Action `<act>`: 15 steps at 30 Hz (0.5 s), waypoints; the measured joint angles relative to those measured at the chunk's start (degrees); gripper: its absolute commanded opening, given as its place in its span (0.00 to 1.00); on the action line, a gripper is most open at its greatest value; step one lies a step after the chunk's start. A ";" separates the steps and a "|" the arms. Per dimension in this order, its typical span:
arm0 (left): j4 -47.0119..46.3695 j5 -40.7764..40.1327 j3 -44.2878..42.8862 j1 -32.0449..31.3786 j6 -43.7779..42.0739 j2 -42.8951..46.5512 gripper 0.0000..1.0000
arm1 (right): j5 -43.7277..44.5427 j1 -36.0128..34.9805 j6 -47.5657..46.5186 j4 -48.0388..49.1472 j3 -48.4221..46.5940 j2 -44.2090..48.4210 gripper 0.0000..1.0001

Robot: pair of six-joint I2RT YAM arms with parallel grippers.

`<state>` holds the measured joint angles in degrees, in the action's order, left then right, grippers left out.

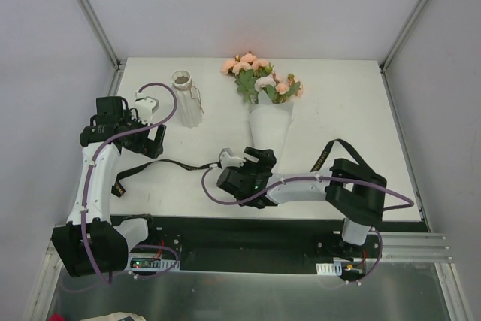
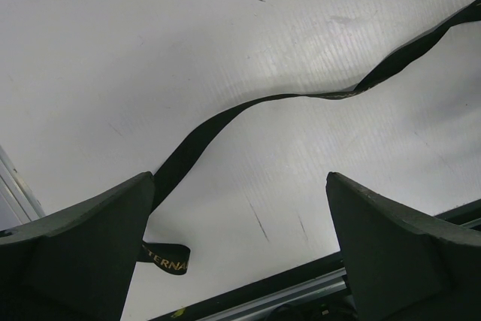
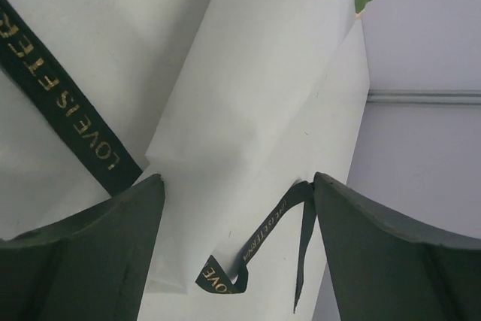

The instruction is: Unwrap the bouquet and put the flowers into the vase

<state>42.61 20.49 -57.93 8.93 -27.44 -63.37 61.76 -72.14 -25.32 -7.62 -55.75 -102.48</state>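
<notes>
The left gripper (image 2: 239,186) hangs over the table (image 1: 353,110) with its fingers (image 2: 83,246) spread wide, and there is only bare tabletop in the gap. The black ribbon (image 2: 225,114) lies loose on the surface just beyond the fingertips. It snakes out from behind one finger and runs off past the other. Its gold-lettered end pokes out beside the finger on the left of the wrist view. Neither finger is pinching it.

The right gripper (image 3: 238,182) also has its fingers (image 3: 391,253) well apart. The narrow end of the white paper cone (image 3: 255,110) sits in the gap between them, and I can't see either pad pressing on it. A curled ribbon end lies against the cone's tip, between the fingers. Another stretch of ribbon slants across the table beside the paper just beyond the finger on the left of that view.

The bouquet (image 1: 267,103) lies flat on the table straight ahead of the right fingers, tip toward them. The flowers (image 1: 259,77) sit in the cone's wide mouth at the far end. I can't tell whether the ribbon is tied round the paper.

The vase (image 1: 186,99) stands off to the left of the right fingers, near the left gripper but not between its fingers, and apart from the bouquet.
</notes>
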 measured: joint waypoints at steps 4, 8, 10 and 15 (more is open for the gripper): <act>0.00 0.00 0.00 0.00 0.00 0.00 0.98 | 0.90 -0.04 -1.86 2.97 1.68 5.18 0.30; -0.02 0.00 0.00 0.00 0.00 0.00 0.98 | 2.47 -0.02 -3.48 7.85 3.10 11.30 0.17; -0.04 0.00 0.00 0.00 0.02 0.00 0.98 | 3.34 -0.02 -3.96 9.84 4.04 13.73 0.17; -0.11 0.00 0.00 0.00 0.04 0.04 0.98 | 6.21 -0.04 -3.26 11.93 6.38 19.69 0.66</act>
<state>42.50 20.49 -57.93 8.93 -27.40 -63.33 67.96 -72.18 -28.58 4.32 -49.36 -82.78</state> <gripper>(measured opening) 0.982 0.340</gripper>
